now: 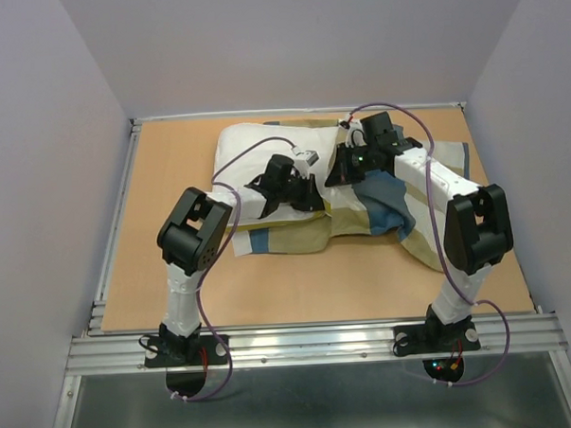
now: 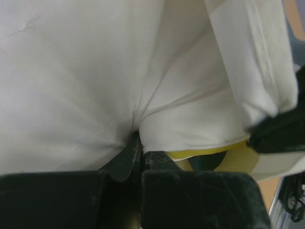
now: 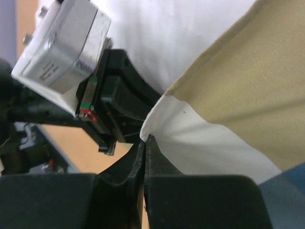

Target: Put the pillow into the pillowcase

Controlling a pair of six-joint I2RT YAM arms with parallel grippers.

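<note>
The table [image 1: 170, 181] is orange-brown, and both task things lie at its centre and toward the upper part of the overhead view. The pillow [image 1: 249, 149] is the white plump shape at upper centre. The pillowcase [image 1: 366, 220], in blocks of blue, tan and cream-white, lies crumpled touching the pillow's lower and right sides. It spreads out to the right, under the right arm.

The left gripper [image 1: 299, 196] is at the lower right part of the pillow. In the left wrist view this gripper [image 2: 138, 148] has its jaws pressed together on a pinch of the pillow's white cloth, and creases run out from that point. Just right of the jaws the pillow's yellow-green edge [image 2: 205, 153] shows. A cream-white band of the pillowcase [image 2: 252, 62] hangs at the upper right of this view.

The right gripper [image 1: 345, 169] is just right of the left one, near the middle of the overhead view. In the right wrist view this gripper [image 3: 145, 148] is closed on the edge of the pillowcase [image 3: 238, 95], at a cream-white part beside a tan block. Blue cloth shows at the lower right corner. The white camera box [image 3: 62, 43] of the left wrist is at the upper left, close to the held edge.
</note>
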